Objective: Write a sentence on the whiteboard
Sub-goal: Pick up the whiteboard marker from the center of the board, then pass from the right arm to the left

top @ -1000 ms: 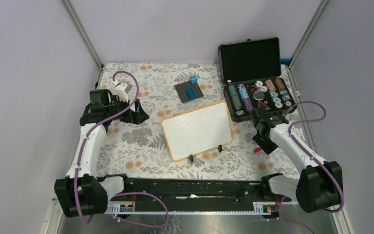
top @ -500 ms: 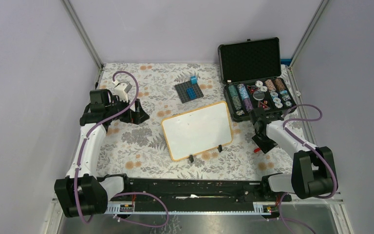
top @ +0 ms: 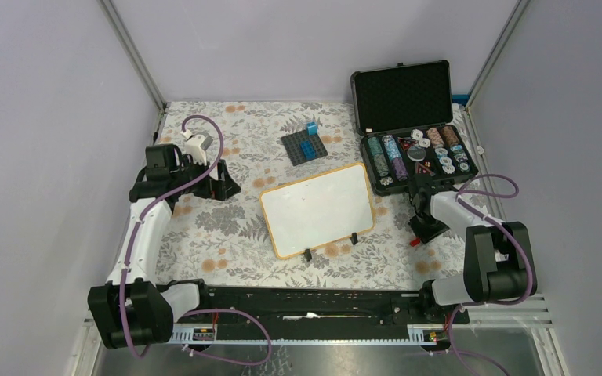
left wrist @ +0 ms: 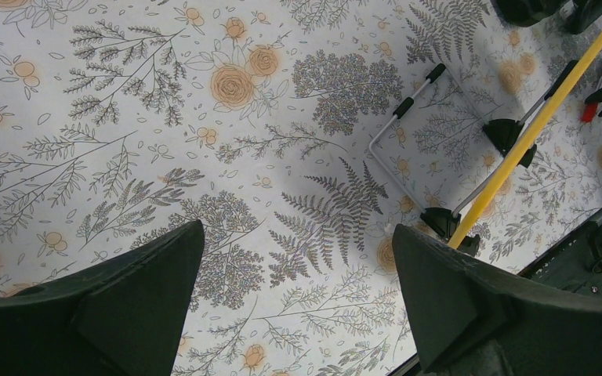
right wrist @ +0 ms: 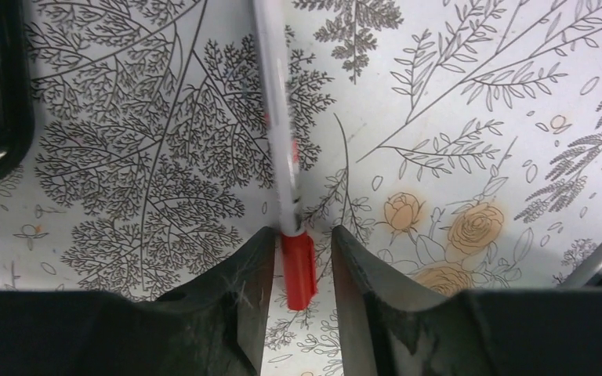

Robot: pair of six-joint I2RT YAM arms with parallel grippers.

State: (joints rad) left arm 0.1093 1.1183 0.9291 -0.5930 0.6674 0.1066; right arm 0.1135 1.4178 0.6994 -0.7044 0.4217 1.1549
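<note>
On the far left of the top view, the left gripper [top: 223, 186] hangs well above the grey-and-orange floral tablecloth [top: 227, 235], near the table's left edge. Its wrist camera shows the left gripper [left wrist: 296, 235] spread wide, with only printed cloth between the two dark fingers [left wrist: 137, 301] and nothing held.

Right of it, near the middle of the table, stands the small rectangular whiteboard with a light wood-coloured frame and rounded corners [top: 319, 210]. It is turned at an angle and rests on two small black clip feet [top: 307, 254] at its near edge. Its face shows plain white. From the left wrist, only the frame edge of the whiteboard [left wrist: 517, 149] is seen as a slanted yellow bar.

Behind the board lies a dark grey studded baseplate with blue bricks [top: 304, 146]. Further right, an open black case of coloured chips [top: 415, 153] sits at the far right corner.

Just in front of that case the right gripper [top: 426, 229] points down at the cloth. A white-barrelled marker with a red cap [right wrist: 298, 270] lies flat there. The right gripper [right wrist: 302, 233] is narrowly parted and straddles the red cap, and a thin strip of cloth shows on either side, so it has not closed on the cap
</note>
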